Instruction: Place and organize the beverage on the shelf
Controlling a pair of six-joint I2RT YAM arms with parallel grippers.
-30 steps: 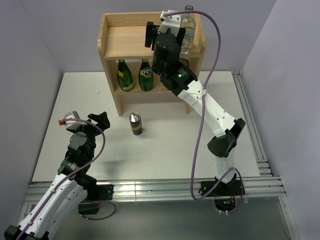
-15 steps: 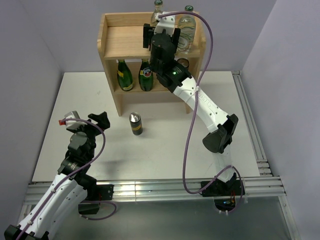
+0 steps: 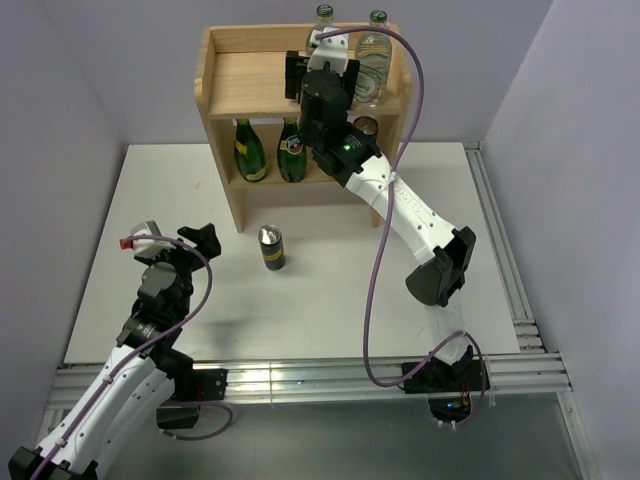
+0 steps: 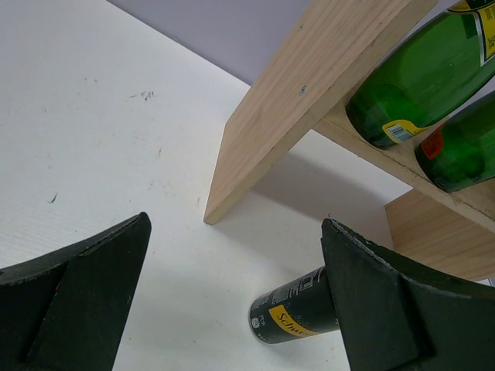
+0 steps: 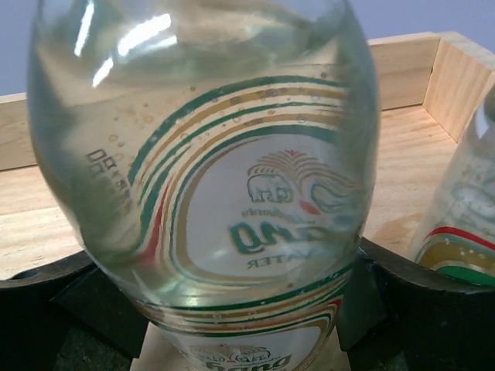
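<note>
The wooden shelf (image 3: 250,82) stands at the back of the table. My right gripper (image 3: 322,55) is open around a clear glass bottle (image 3: 322,22) with a green cap, upright at the top board (image 5: 31,224). The bottle (image 5: 201,178) fills the right wrist view between the fingers (image 5: 429,309). A second clear bottle (image 3: 375,60) stands just right of it (image 5: 464,224). Two dark green bottles (image 3: 248,150) (image 3: 292,152) stand on the lower tier. One dark can (image 3: 366,125) stands there too, partly hidden by the arm. Another can (image 3: 271,248) stands on the table. My left gripper (image 3: 168,238) is open and empty, left of that can (image 4: 290,313).
The shelf's left side panel (image 4: 309,100) reaches the table just behind the loose can. The top board has a raised rim (image 5: 402,69). An aluminium rail (image 3: 500,250) runs along the table's right edge. Grey walls close in on both sides.
My right gripper has moved down a little at the clear bottle, whose green cap now shows behind the wrist. The left arm has not moved.
</note>
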